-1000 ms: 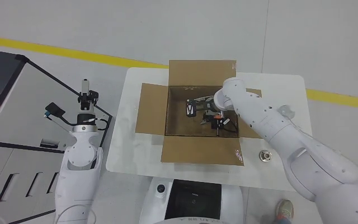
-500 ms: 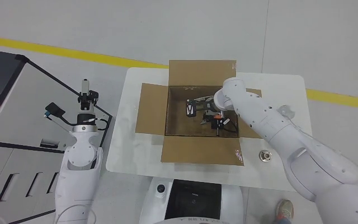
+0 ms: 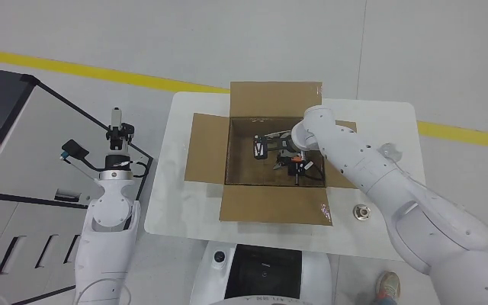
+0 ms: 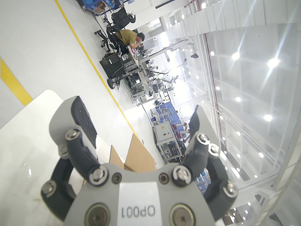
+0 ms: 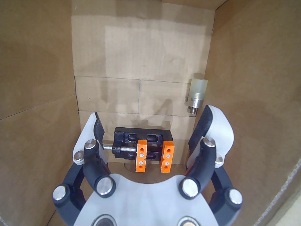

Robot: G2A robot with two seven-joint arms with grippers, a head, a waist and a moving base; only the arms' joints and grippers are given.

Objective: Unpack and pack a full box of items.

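Vise (image 5: 143, 147): small, black body, two orange jaw blocks, screw sticking out of one end. It lies flat on the floor of the box (image 3: 206, 149), toward the 3 o'clock end as the top view has it. A cylinder (image 5: 197, 90), pale cap on a metal stud, lies on the same floor against the wall, just beyond the vise.

Right gripper (image 5: 152, 121): down inside the box, spread wide, holding nothing. The vise sits between the fingers (image 5: 212, 123) but not centred. The screw tip is just beside one pad, while the other pad has clear floor between it and the vise body.

Step in hand, as I judge it: lift the vise out.

- I should shift toward the body's middle before closing, or the first contact falls on the thin screw and the vise swivels.
- Go lower, so the pads meet the black casting rather than the orange blocks, which may slide.
- Keep the far finger off the cylinder; it looks free to roll.
- Lift straight up, since the box walls stand close on both sides.

Left gripper (image 4: 138, 109): parked at 9 o'clock, off the table (image 3: 381, 122), fingers wide apart and empty.

A small metal fitting (image 3: 361, 212) sits on the table at 4 o'clock from the box.
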